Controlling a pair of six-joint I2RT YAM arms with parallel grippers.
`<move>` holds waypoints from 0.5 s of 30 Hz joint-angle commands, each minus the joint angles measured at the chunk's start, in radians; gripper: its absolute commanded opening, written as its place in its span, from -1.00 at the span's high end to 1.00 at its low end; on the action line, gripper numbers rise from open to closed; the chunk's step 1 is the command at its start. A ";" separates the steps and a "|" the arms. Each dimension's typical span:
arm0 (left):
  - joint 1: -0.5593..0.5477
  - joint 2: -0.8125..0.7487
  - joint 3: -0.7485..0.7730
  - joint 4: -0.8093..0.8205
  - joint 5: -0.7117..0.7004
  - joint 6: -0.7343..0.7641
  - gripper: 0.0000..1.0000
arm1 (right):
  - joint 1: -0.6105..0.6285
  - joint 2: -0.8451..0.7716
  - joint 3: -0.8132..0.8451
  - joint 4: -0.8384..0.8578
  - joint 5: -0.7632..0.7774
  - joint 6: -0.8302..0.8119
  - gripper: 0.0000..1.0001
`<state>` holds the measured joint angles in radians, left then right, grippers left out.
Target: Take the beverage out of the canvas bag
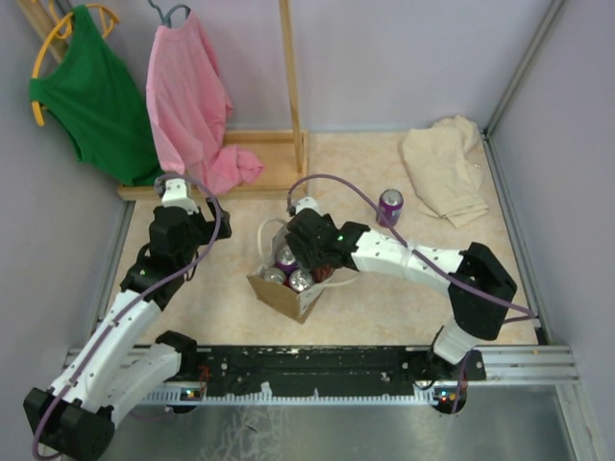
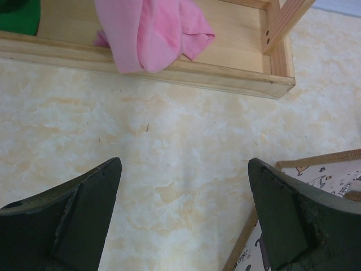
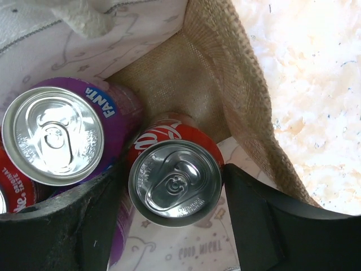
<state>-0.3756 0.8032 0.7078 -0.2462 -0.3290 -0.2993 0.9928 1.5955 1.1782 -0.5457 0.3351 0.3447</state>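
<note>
**Figure.** Two-arm bench, described outward from the canvas bag [image 1: 285, 302].

The bag stands open-mouthed on the table [image 1: 221, 298]. The right gripper [image 3: 172, 175] sits inside its mouth, between the pale loop handles [image 3: 79, 17].

The gripper's fingers [image 3: 271, 226] are spread and bracket the top of an upright red cola can [image 3: 176, 186] in the corner of the bag. One finger lies between this can and the purple Fanta can [image 3: 53, 135] beside it. The other lies between the red can and the bag's woven wall. A thin strip of gap shows on the Fanta side, and the opposite finger sits close against the rim. No clamping is visible, and the can rests fully within the bag.

A second red can [image 3: 12, 189] shows at the frame edge, on the far side of the Fanta can from the red cola can.

To the left of the bag and farther back, the left gripper [image 2: 183, 214] hangs over bare table with its fingers wide apart and nothing between them. A printed corner of the bag shows by one finger.

Beyond the bag to its right, and apart from it, a loose purple can [image 1: 390, 206] stands upright on the table. Farther right lies a crumpled beige cloth [image 1: 444, 171].

Behind the bag stands a wooden rack [image 1: 288, 96]. On the left side, a pink shirt [image 1: 187, 106] and a green shirt [image 1: 91, 91] hang from hangers.
</note>
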 commanded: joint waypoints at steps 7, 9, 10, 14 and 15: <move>-0.003 -0.013 -0.005 0.018 0.003 -0.014 -0.99 | 0.006 0.192 0.009 -0.037 -0.071 0.010 -0.36; -0.003 -0.009 -0.003 0.018 0.003 -0.012 -0.99 | 0.007 0.199 0.005 -0.033 -0.078 0.014 -0.40; -0.003 -0.007 -0.003 0.018 0.001 -0.011 -0.99 | 0.006 0.201 0.005 -0.035 -0.082 0.017 -0.43; -0.003 -0.008 0.001 0.018 0.003 -0.013 -0.99 | 0.006 0.195 -0.002 -0.057 -0.090 0.035 -0.45; -0.003 -0.009 -0.001 0.017 0.002 -0.014 -0.99 | 0.006 0.190 -0.006 -0.061 -0.089 0.039 -0.45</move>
<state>-0.3756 0.8021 0.7078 -0.2462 -0.3290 -0.3000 0.9848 1.7523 1.2160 -0.4999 0.3393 0.3504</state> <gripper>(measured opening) 0.997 0.720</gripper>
